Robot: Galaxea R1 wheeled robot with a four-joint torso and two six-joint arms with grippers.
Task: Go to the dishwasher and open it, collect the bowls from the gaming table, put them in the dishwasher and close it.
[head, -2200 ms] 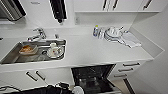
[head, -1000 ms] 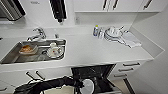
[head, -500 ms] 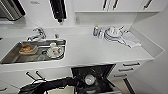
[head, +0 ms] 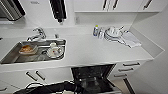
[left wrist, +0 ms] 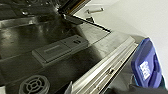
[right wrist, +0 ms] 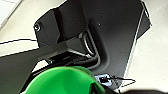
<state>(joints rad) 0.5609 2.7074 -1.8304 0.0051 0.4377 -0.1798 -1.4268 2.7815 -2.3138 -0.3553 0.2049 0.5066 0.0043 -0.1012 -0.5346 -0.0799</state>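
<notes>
The dishwasher (head: 91,77) stands open under the white counter, its dark inside and racks showing. My left arm (head: 50,88) comes in low from the left, and its gripper (head: 79,88) is at the dishwasher's opening. The left wrist view looks down on the lowered door (left wrist: 57,52) with its detergent box and steel edge. A blue object (left wrist: 145,67) is close to that camera beside the door's edge. A green bowl (right wrist: 62,81) hangs close to the right wrist camera above the floor, carried by the right gripper. The gaming table is out of view.
A steel sink (head: 15,56) on the left holds a bowl, a cup and a plate. Stacked plates (head: 112,33), a bottle and a cloth (head: 131,40) lie on the counter's right end. Drawers (head: 127,68) flank the dishwasher, and a wall closes the right side.
My left arm is still in view from the lower left, reaching across to the open dishwasher. The counter and sink have not changed.
</notes>
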